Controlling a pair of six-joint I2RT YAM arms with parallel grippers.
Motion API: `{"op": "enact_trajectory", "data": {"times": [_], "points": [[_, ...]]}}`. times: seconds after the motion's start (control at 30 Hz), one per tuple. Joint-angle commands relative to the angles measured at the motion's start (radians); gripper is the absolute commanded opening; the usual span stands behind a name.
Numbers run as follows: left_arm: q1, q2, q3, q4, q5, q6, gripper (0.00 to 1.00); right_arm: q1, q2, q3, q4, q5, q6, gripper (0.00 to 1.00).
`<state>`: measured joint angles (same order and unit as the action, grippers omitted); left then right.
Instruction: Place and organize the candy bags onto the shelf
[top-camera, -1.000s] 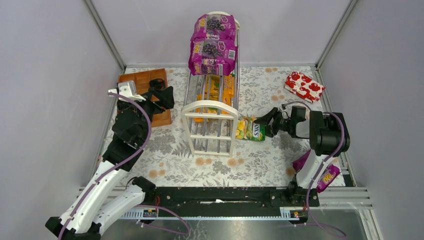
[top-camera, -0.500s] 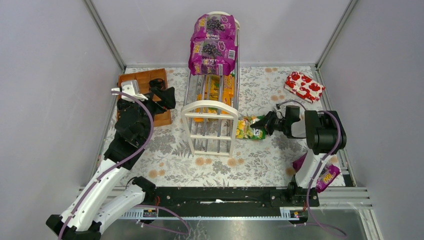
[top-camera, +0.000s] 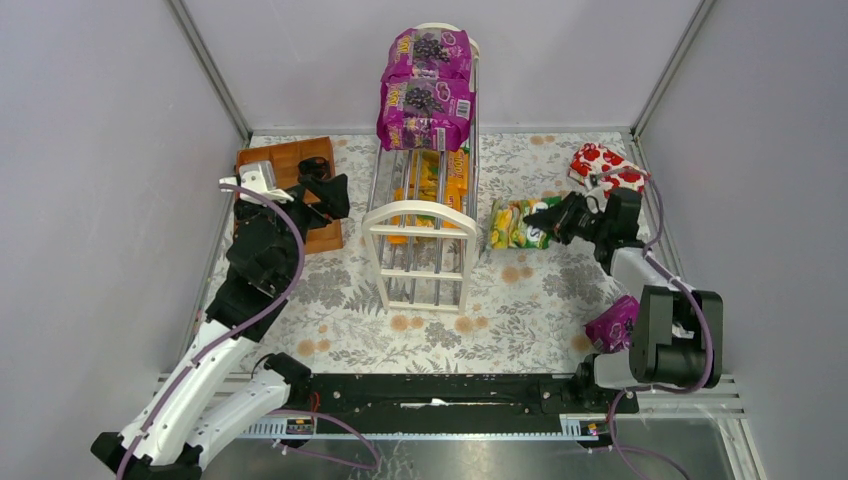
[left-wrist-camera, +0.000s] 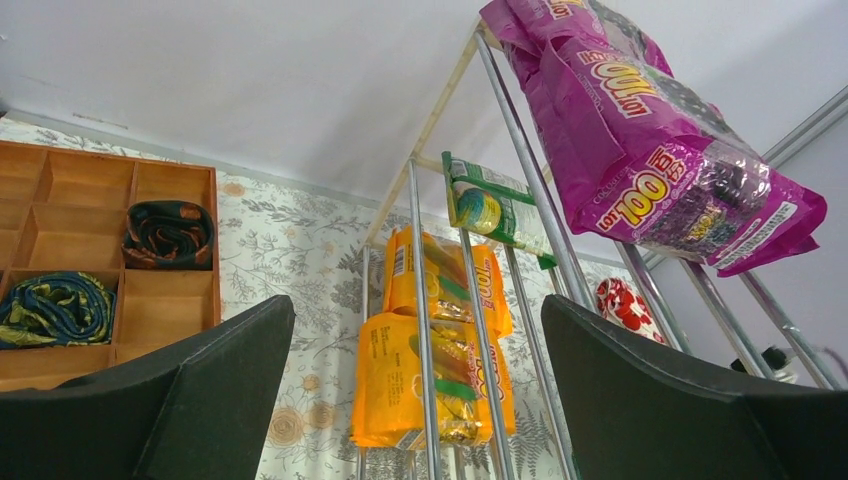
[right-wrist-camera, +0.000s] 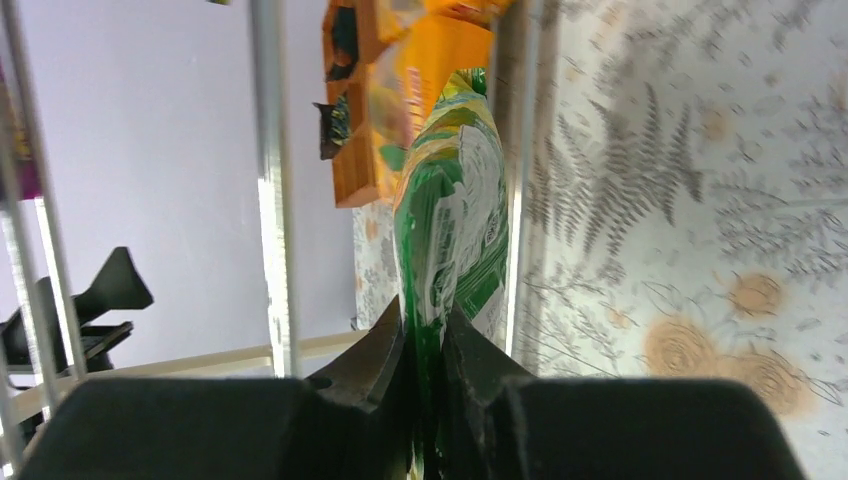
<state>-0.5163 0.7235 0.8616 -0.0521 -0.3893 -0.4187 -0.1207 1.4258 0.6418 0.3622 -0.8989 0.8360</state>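
The cream-white shelf (top-camera: 420, 240) stands mid-table. Two purple candy bags (top-camera: 426, 110) lie on its top tier, and orange ones (top-camera: 432, 185) on a lower tier. My right gripper (top-camera: 548, 222) is shut on the edge of a green candy bag (top-camera: 515, 223), held off the table just right of the shelf. In the right wrist view the green bag (right-wrist-camera: 450, 230) is pinched thin between the jaws of the right gripper (right-wrist-camera: 425, 345), next to a shelf rod (right-wrist-camera: 270, 180). Left of the shelf, my left gripper (left-wrist-camera: 415, 400) is open and empty, facing the orange bags (left-wrist-camera: 430, 370). Another purple bag (top-camera: 612, 325) lies by the right arm's base.
A brown wooden compartment tray (top-camera: 290, 165) with rolled dark cloths sits at the back left, under the left gripper. A red packet with white shapes (top-camera: 600, 165) lies at the back right. Grey walls enclose the flowered tabletop (top-camera: 500, 310).
The right gripper closed on the green bag, lifted it from the table and carried it a little back and to the right as the arm swung round. The left arm barely moved.
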Motion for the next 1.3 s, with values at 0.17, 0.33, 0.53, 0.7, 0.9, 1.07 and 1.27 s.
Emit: {"op": "enact_trajectory", "data": {"times": [0.17,0.33,0.53,0.7,0.9,1.07,1.27], "points": [[-0.002,-0.026,0.007,0.034,0.016,-0.004,0.99,0.024,-0.066,0.285,0.052,-0.07,0.198,0.06],[-0.002,-0.023,0.007,0.034,0.018,-0.005,0.99,0.166,0.075,0.433,0.217,-0.069,0.369,0.06],[-0.002,-0.024,0.007,0.034,0.013,-0.002,0.99,0.291,0.262,0.564,0.412,-0.028,0.543,0.05],[-0.001,-0.023,0.008,0.034,0.015,-0.002,0.99,0.363,0.425,0.674,0.514,-0.014,0.647,0.04],[-0.002,-0.027,0.009,0.034,0.013,0.001,0.99,0.4,0.52,0.743,0.466,0.005,0.631,0.04],[-0.002,-0.03,0.01,0.033,0.016,0.0,0.99,0.401,0.517,0.75,0.293,0.038,0.502,0.05],[-0.002,-0.029,0.009,0.034,0.013,0.0,0.99,0.401,0.532,0.769,0.199,0.063,0.426,0.09]]}}
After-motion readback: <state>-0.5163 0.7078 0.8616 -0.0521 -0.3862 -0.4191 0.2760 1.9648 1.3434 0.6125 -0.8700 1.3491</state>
